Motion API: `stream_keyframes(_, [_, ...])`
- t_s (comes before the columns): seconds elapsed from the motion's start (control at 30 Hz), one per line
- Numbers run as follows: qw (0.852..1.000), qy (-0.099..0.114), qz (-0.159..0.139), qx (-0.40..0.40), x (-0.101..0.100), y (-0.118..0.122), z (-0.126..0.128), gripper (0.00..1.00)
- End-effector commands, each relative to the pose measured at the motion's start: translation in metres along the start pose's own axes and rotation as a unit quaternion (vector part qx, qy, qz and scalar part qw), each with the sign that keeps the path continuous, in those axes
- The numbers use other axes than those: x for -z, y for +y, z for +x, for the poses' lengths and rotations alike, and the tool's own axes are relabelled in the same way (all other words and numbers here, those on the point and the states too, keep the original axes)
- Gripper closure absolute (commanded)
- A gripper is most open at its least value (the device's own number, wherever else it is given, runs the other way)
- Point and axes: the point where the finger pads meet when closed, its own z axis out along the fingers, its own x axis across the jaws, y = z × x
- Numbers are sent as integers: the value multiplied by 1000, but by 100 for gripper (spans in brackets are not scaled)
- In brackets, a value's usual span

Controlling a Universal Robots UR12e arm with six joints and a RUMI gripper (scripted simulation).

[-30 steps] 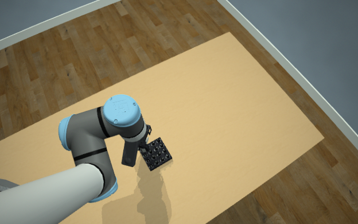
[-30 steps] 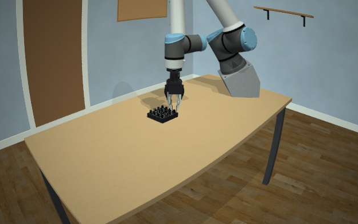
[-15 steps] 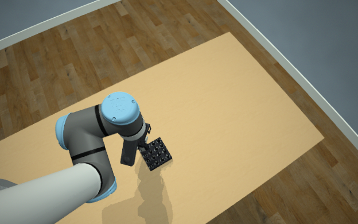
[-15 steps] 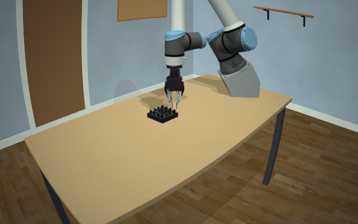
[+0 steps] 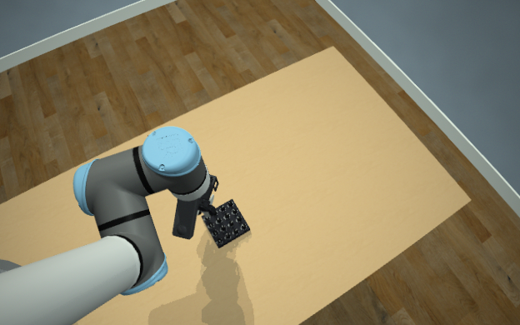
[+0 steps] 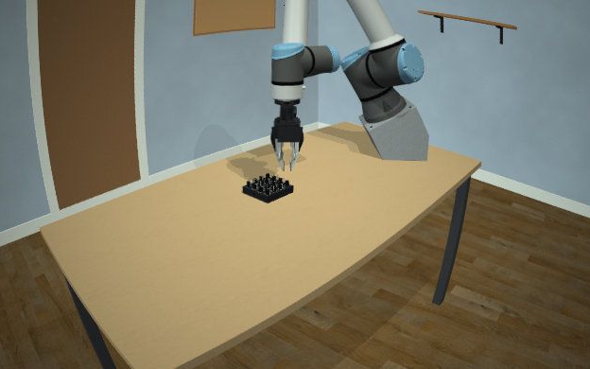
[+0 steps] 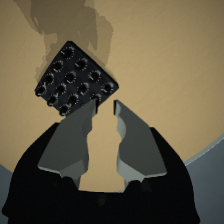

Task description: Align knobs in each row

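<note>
The black knob box lies flat on the table, with several short black knobs in rows on its top. White marks ring the knobs, but the pointing directions and row labels are too small to read. My gripper is open by a narrow gap with nothing between its tips. It points down and hangs above the table beside the box's near corner. In the wrist view the left finger covers part of that corner and a knob there; in the top view the gripper hides the box's upper left corner.
The wooden table top bears the box. The arm's grey base stands at the back right of the table in the exterior view. Walls stand behind the table, with a small shelf high on one.
</note>
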Motion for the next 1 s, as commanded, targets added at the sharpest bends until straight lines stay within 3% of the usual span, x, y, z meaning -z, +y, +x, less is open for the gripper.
stream_keyframes(0.0, [1000,1,1,-1,0,0,-1,89])
stream_keyframes(0.2, [1000,0,1,-1,0,0,-1,89])
stream_keyframes(0.23, [1000,0,1,-1,0,0,-1,0])
stream_keyframes(0.67, [1000,-1,-1,-1,33,2,-2,0])
stream_keyframes(0.97, [1000,-1,-1,-1,94,2,-2,0])
